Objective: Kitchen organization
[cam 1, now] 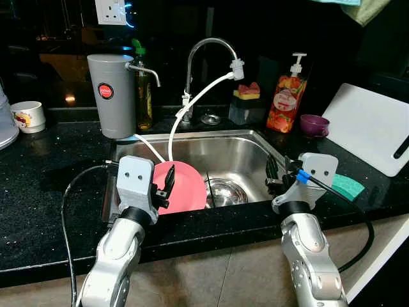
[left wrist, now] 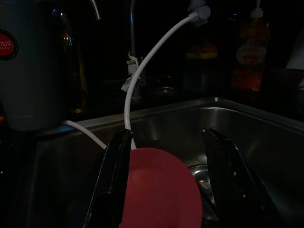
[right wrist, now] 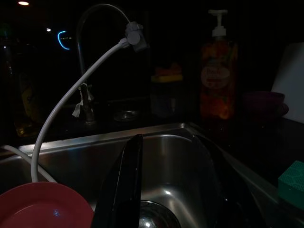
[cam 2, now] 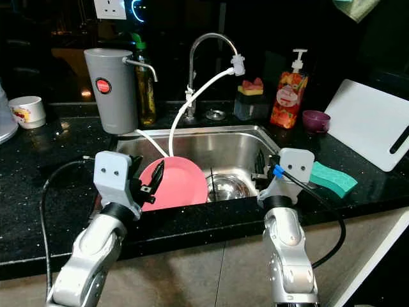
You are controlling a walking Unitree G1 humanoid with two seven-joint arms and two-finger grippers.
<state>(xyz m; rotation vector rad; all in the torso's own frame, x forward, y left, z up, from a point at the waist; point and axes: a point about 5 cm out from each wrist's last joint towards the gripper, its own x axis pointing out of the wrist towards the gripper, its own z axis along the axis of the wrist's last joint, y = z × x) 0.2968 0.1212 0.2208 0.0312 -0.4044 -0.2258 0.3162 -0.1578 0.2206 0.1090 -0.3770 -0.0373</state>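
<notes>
Leaning in the sink (cam 1: 236,144) by its left wall, a pink plate (cam 1: 185,185) stands on edge beneath the white hose (cam 1: 192,105). The left tool (cam 1: 165,187) hovers at its rim. In the left wrist view, black fingers (left wrist: 114,185) spread apart around the plate. In the right wrist view, the right tool (right wrist: 175,190) gapes over a metal bowl, green sponge (cam 2: 332,179) on the tabletop (cam 2: 38,160).
</notes>
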